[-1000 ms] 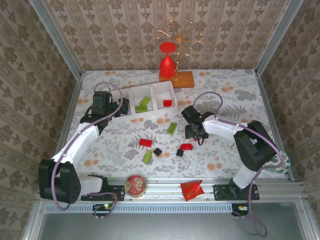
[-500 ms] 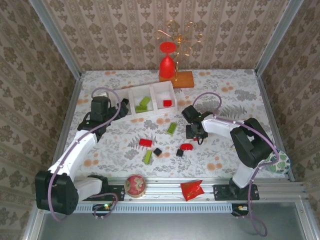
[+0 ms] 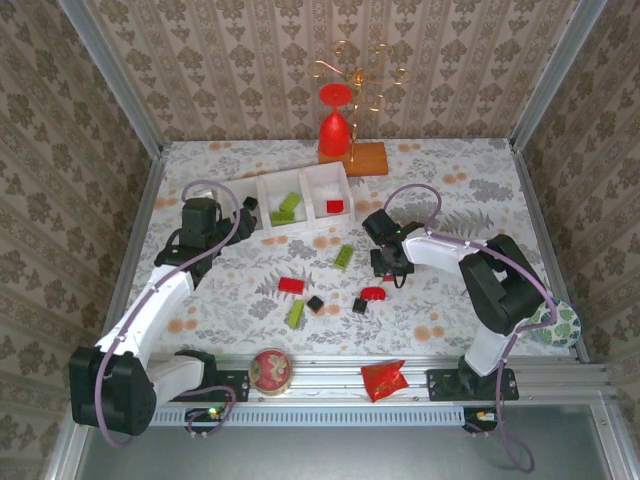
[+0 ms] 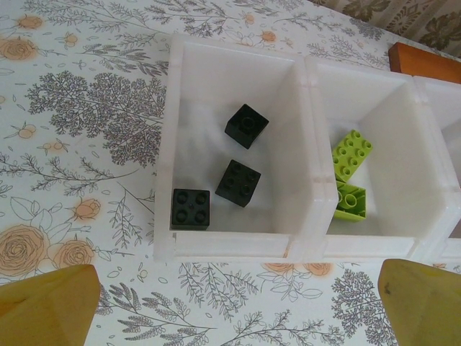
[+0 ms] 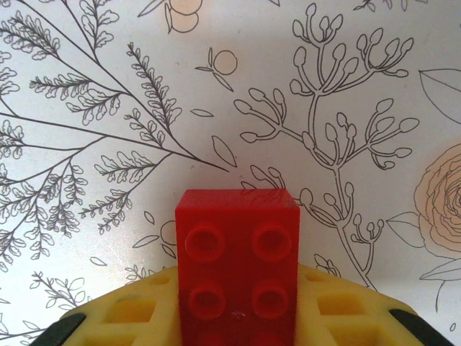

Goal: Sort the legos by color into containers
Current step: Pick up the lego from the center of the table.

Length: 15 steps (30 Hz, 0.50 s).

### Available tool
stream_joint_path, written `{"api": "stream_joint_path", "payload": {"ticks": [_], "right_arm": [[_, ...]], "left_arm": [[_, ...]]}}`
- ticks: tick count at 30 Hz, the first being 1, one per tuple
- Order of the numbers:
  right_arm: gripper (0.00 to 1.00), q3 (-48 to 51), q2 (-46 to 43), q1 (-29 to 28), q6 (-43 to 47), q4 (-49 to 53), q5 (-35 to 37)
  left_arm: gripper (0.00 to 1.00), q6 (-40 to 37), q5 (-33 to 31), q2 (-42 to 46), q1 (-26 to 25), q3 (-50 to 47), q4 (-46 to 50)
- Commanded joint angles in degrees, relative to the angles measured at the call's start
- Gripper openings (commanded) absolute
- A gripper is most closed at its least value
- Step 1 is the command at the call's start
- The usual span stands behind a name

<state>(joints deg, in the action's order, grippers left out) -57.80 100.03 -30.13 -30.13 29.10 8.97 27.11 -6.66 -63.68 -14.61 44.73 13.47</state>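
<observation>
Here, the left gripper [image 4: 234, 308] is held wide apart and empty above the near wall of the white tray [image 4: 238, 244], presumably so that the left compartment lies in its camera's sight. Three black bricks [image 4: 238, 182] are lodged in that compartment. Two lime green bricks [image 4: 351, 153] are laid in the middle one, and a lone red brick [image 3: 335, 206] is seen in the right one. Several loose bricks [image 3: 296, 314], red, green and black, are scattered on the table [image 3: 450, 325] nearer the arms. At right, the right gripper [image 3: 389, 268] is clamped on a gripped red brick [image 5: 238, 252] close to the table, a hold judged to be meant for carrying it to the right compartment.
</observation>
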Motion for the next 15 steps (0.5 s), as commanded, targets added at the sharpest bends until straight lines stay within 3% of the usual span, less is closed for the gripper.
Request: {"api": "stream_joint_path", "payload": {"ticks": [1, 8, 15], "right_arm": [[0.16, -0.94, 0.93, 0.16, -0.20, -0.31, -0.91], [0.07, -3.34, -1.27, -0.93, -0.24, 1.38, 0.36], [0.04, -10.21, -2.64, -2.82, 0.67, 4.80, 1.57]], "left_arm": [[1.00, 1.07, -0.26, 0.65, -0.33, -0.36, 0.18], [1.00, 1.45, -0.35, 1.79, -0.33, -1.32, 0.44], [1.00, 1.12, -0.48, 3.18, -0.32, -1.26, 1.03]]}}
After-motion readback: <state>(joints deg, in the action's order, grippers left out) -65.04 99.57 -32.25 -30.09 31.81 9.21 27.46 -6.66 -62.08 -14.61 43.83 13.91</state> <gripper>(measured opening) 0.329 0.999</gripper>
